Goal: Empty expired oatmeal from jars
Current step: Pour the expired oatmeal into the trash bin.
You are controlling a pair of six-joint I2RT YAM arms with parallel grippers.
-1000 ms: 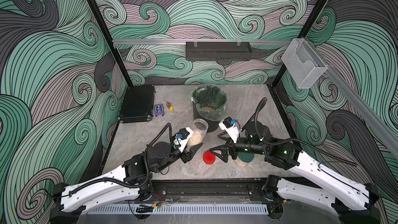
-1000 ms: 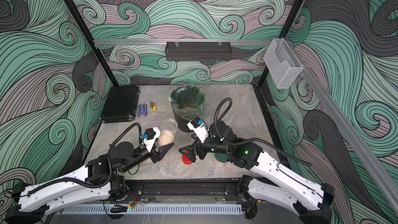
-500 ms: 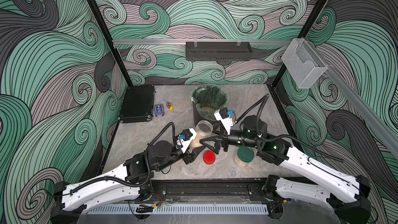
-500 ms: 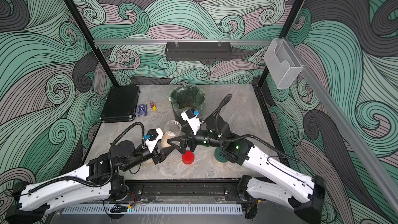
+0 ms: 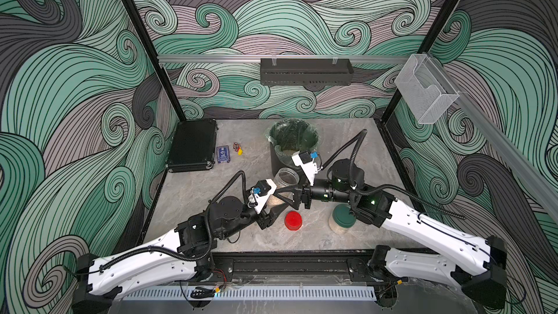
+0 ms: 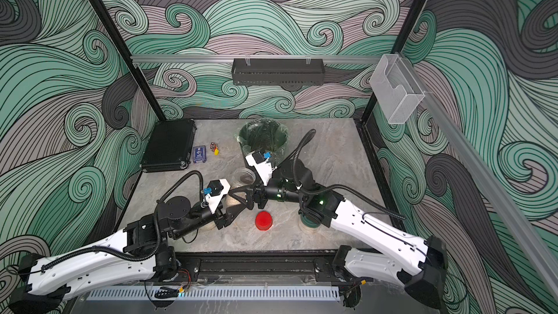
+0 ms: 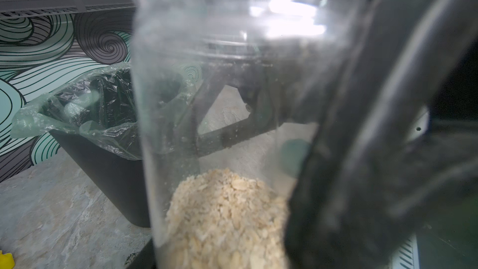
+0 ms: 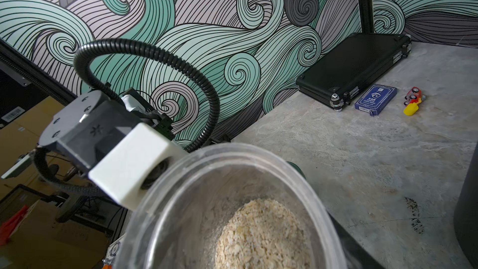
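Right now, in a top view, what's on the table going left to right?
case → card box → toy → red lid → green-lid jar. Left out: bin and open jar, which overlap the red lid's position.

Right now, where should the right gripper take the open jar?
Grip the jar on its glass wall at mid-height, above the oatmeal, level from the robot's right. It stands upright, the left gripper holds its other side, and the mouth should stay clear.

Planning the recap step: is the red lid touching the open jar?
Apart. In both top views the red lid lies alone on the table, with bare surface showing between it and the open jar.
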